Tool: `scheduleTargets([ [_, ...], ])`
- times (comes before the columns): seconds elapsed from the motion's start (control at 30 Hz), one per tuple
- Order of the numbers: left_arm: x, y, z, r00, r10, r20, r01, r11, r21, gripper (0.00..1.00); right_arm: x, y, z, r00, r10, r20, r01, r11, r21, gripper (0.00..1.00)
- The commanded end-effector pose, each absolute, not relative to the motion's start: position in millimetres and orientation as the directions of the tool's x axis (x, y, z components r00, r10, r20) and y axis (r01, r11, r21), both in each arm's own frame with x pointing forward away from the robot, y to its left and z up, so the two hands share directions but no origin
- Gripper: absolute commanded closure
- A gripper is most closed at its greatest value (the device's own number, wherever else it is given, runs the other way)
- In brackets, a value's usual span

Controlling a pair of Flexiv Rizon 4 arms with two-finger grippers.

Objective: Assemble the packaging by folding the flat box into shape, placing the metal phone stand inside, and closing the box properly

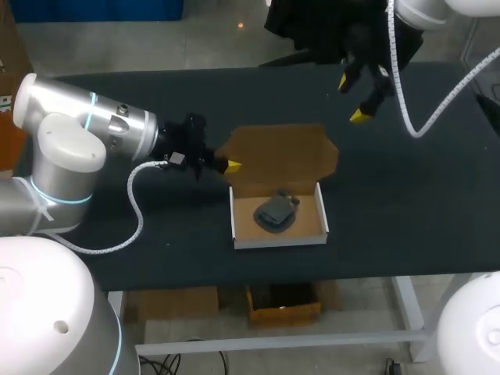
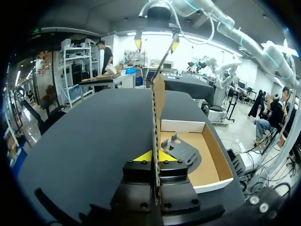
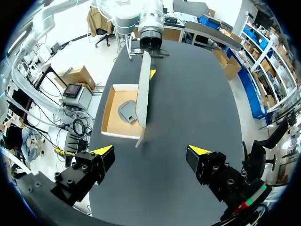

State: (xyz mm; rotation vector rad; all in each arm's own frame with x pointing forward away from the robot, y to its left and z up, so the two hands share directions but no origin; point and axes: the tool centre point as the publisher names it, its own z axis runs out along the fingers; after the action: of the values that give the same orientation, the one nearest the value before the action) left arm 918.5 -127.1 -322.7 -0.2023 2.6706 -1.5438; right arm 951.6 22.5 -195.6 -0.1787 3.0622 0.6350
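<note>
Closure of the box [image 1: 281, 241] was the step in hand, as I judged it: the box was already folded into a shallow tray near the middle of the bench [image 1: 406, 203], and the metal phone stand [image 1: 276, 212] lay inside it, on the tray floor. Only the lid [image 1: 281, 152] was left open, rising from the far wall of the box and standing about upright, with its tabs spread at either side. The left gripper [image 1: 232, 166] was clamped on the left edge of the lid, the cardboard running edge-on between its two yellow tips in the left wrist view. The left arm came in low from the left, its wrist stretched almost level over the bench, just left of the box. The right gripper [image 1: 351, 99] hung well above the far right part of the bench, fingers wide apart and holding nothing, its wrist pointed down and back toward the box from well away. The next move probably called for swinging the lid forward and down over the tray, then tucking its front flap and side tabs inside the walls, with the free right arm likely needed to steady the box or press the flap home.
</note>
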Motion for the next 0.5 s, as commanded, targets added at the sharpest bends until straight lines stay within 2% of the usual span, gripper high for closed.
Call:
scheduleTargets([
  [0.03, 915.7, -129.4, -323.0, -0.990, -0.139, 0.001, -0.070, 0.496, -0.865, 1.00, 952.7, 24.5, -194.1, -0.993, -0.114, -0.025, -0.114, 0.912, 0.395, 0.00],
  [0.5, 913.4, -128.7, -324.0, -0.991, -0.121, -0.055, -0.012, 0.492, -0.870, 1.00, 952.5, 32.4, -191.8, -0.993, -0.119, -0.014, -0.115, 0.913, 0.391, 0.00],
])
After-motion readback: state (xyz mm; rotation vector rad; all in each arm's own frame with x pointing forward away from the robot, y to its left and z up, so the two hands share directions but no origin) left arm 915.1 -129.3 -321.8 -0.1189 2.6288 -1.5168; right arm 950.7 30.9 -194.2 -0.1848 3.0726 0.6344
